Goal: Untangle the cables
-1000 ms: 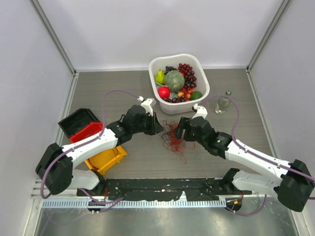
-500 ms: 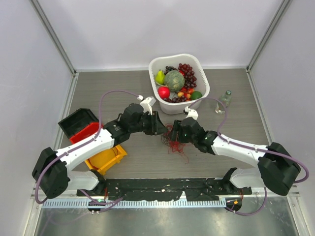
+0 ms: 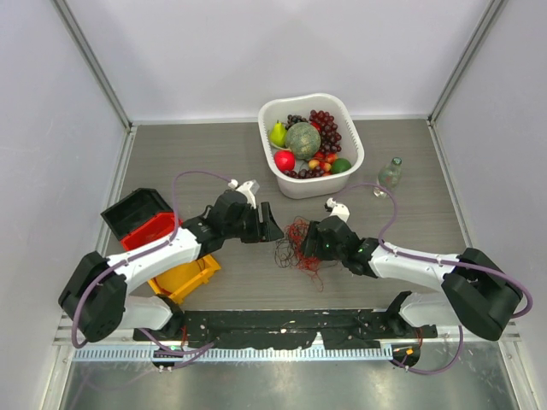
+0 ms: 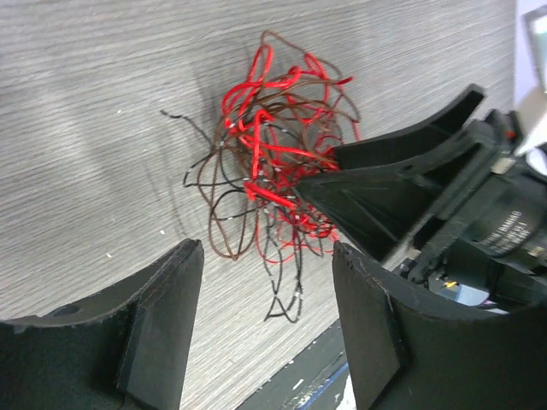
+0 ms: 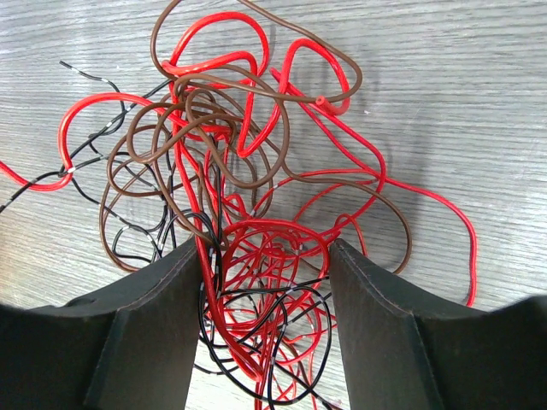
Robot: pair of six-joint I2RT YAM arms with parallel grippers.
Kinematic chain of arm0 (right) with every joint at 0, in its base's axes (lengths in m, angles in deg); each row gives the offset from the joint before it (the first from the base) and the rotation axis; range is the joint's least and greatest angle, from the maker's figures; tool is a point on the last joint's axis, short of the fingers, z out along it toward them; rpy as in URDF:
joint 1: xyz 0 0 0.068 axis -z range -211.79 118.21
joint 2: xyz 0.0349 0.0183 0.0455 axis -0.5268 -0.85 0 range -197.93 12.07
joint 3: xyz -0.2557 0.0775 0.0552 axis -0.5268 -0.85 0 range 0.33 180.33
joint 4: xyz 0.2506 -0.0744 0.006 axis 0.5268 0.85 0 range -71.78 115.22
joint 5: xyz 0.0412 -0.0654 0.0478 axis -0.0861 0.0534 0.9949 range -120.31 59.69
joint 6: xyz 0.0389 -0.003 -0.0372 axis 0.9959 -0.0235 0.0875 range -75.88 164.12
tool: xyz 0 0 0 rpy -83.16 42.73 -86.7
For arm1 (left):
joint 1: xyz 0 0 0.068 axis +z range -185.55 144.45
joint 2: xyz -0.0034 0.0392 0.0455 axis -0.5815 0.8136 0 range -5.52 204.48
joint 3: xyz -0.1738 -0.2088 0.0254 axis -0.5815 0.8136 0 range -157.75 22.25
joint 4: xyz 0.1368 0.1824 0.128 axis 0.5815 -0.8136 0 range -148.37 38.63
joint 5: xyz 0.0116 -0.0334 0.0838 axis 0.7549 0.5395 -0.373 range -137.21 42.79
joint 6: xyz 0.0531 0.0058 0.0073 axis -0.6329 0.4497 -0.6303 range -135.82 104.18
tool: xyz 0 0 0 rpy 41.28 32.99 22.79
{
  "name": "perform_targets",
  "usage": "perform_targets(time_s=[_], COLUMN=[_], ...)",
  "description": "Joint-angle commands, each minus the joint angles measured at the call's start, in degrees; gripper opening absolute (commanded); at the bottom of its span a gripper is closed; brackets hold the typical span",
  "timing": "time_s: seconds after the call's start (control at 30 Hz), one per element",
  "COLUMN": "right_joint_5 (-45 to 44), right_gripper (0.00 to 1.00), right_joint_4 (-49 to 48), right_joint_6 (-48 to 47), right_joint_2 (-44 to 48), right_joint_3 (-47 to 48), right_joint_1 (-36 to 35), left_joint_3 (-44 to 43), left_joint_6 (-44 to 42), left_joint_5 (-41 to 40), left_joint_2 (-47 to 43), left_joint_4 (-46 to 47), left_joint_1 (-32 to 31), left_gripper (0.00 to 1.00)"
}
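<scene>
The cables (image 3: 297, 243) form a loose tangle of thin red, brown and black loops on the wood-grain table, between the two arms. My left gripper (image 3: 272, 229) hovers just left of the tangle. In the left wrist view it (image 4: 265, 248) is open with a few black strands between its fingers, and the other cables (image 4: 273, 171) lie ahead of the tips. My right gripper (image 3: 311, 243) is at the tangle's right side. In its own view it (image 5: 265, 248) is open, with the cables (image 5: 256, 171) spreading ahead and several red and black strands lying between its fingers (image 5: 162, 316).
A white basket (image 3: 264, 128) of fruit stands behind the tangle, with a small bottle (image 3: 389, 173) to its right. Black (image 3: 137, 211), red (image 3: 154, 229) and yellow (image 3: 184, 275) bins sit at the left. A black mat (image 3: 282, 329) runs along the near edge.
My left gripper went from shut to open and drew back to the left of the tangle. My right gripper came down into the tangle, its jaws narrowing slightly.
</scene>
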Motion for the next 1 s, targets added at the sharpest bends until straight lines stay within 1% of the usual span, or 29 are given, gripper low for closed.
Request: perform_targets(time_s=[0.0,0.13,0.17,0.27,0.37,0.43,0.5,0.63,0.73,0.77,0.83,0.97], right_joint_5=[-0.51,-0.16,-0.25,-0.25,-0.51,-1.38,-2.44,-4.90,-10.77,-14.88,-19.03,-19.59], right_gripper=[0.62,0.62,0.62,0.62,0.62,0.64,0.66,0.68,0.67,0.67,0.67,0.67], right_joint_4=[-2.25,-2.08,-1.99,-1.64,-1.20,-0.58,1.07,2.40,5.56,8.44,11.71,12.16], right_joint_6=[0.71,0.27,0.27,-0.17,-0.35,-0.70,-1.31,-2.10,-1.67,-0.71,0.00,0.53], right_joint_2=[0.73,0.02,0.11,0.20,0.37,0.11,-0.33,-1.90,-4.89,-5.51,-7.62,-9.91], right_joint_3=[0.53,1.06,1.23,1.67,1.94,2.03,2.29,3.17,4.92,5.97,6.77,5.46], right_joint_1=[0.05,0.05,0.05,-0.04,0.05,0.05,-0.04,0.05,0.05,0.23,1.36,6.10], left_joint_3=[0.58,1.55,1.37,0.06,-0.74,-0.83,-1.44,-4.33,-8.28,-9.78,-13.20,-22.16], left_joint_6=[-0.57,-0.39,-0.30,-0.21,-0.13,-0.21,-0.83,-3.28,-6.09,-7.32,-10.04,-16.19], left_joint_5=[3.12,5.16,5.42,5.25,5.16,6.21,6.92,8.41,8.94,8.94,7.89,2.37], left_joint_2=[-4.20,-3.94,-3.33,-0.44,2.12,2.47,2.21,0.02,-3.75,-5.68,-10.69,-18.95], left_joint_4=[3.74,3.83,3.57,1.73,0.23,0.14,-0.65,-4.77,-7.85,-8.91,-10.32,-12.78], left_joint_1=[0.03,-0.05,-0.05,-0.84,-1.37,-1.55,-1.55,-1.64,-1.64,-1.64,-1.64,-1.64], left_gripper=[0.67,0.68,0.67,0.61,0.49,0.38,0.27,0.00,0.00,0.00,0.00,0.00])
